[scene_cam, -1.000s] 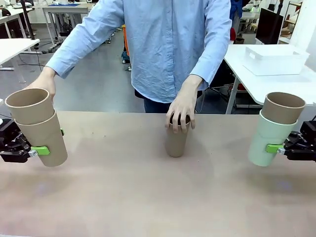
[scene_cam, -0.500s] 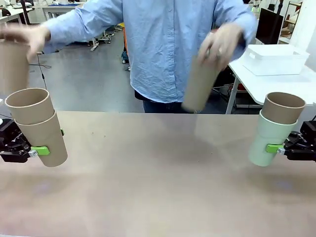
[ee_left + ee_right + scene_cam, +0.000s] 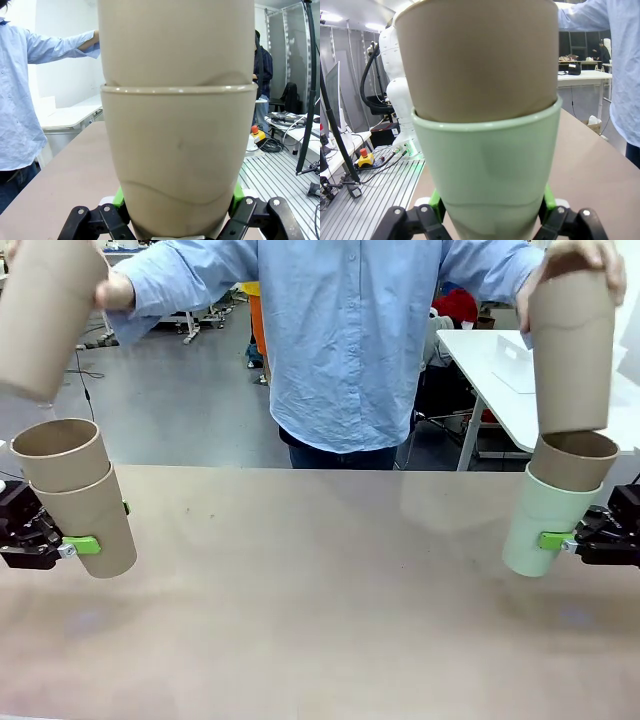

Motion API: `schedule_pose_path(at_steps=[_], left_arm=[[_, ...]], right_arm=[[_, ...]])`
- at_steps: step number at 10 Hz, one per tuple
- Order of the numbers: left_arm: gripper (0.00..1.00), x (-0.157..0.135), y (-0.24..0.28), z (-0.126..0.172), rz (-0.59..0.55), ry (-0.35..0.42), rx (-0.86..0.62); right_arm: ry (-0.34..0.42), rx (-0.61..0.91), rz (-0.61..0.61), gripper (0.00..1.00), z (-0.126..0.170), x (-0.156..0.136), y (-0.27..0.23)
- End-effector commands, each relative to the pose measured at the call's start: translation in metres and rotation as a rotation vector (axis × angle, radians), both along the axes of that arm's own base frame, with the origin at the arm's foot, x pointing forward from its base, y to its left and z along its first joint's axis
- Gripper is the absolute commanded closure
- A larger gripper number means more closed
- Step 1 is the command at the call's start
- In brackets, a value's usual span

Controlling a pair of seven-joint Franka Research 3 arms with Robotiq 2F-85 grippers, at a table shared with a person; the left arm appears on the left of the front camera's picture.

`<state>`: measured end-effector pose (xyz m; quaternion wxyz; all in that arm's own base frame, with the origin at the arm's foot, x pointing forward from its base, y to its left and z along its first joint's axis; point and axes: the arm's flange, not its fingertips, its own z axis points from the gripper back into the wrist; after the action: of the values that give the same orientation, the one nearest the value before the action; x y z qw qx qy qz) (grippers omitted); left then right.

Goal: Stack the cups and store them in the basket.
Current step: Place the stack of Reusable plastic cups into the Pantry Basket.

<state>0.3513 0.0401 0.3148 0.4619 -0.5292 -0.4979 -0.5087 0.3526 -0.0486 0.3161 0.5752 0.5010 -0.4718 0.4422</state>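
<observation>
Left gripper point(image 3: 82, 544): fingers clamped on the lower wall of the tan outer cup point(image 3: 92, 525), held at the desk's point(image 3: 320, 630) left edge, tilted a bit. Second tan cup point(image 3: 60, 452) is nested inside it, rim standing proud of the top. In the left wrist view, green pads point(image 3: 119, 196) press on both sides of the outer cup.

Right gripper point(image 3: 560, 540): fingers clamped on the mint cup point(image 3: 545, 525) at the desk's right edge, also tilted. Tan insert cup point(image 3: 572, 458) is nested in it.

Person stands at the far edge with one loose tan cup per hand. Left loose cup point(image 3: 40, 315) is in the hand point(image 3: 118, 290) on the robot's left, just above the left stack with a small gap to it. Right loose cup point(image 3: 572, 350), in the other hand point(image 3: 590, 255), sits directly over the right stack with its base at the insert cup's mouth. Can't tell if it's touching or inside.

Basket point(image 3: 513, 365): white bin on a side table point(image 3: 490, 400) beyond the desk's far right corner, mostly hidden behind the right loose cup; contents not visible.

Open desk surface runs the full width between the two stacks.
</observation>
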Motion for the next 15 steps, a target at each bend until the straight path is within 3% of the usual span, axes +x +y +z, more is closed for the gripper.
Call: schedule_pose_path(at_steps=[1, 15], left_arm=[[0.16, -0.0004, -0.0005, 0.0025, 0.001, -0.011, -0.004], [0.16, -0.0004, -0.0005, 0.0025, 0.001, -0.011, -0.004]], right_arm=[[-0.006, 0.0, -0.002, 0.13, 0.0023, 0.0001, -0.0008], [-0.006, 0.0, -0.002, 0.13, 0.0023, 0.0001, -0.0008]])
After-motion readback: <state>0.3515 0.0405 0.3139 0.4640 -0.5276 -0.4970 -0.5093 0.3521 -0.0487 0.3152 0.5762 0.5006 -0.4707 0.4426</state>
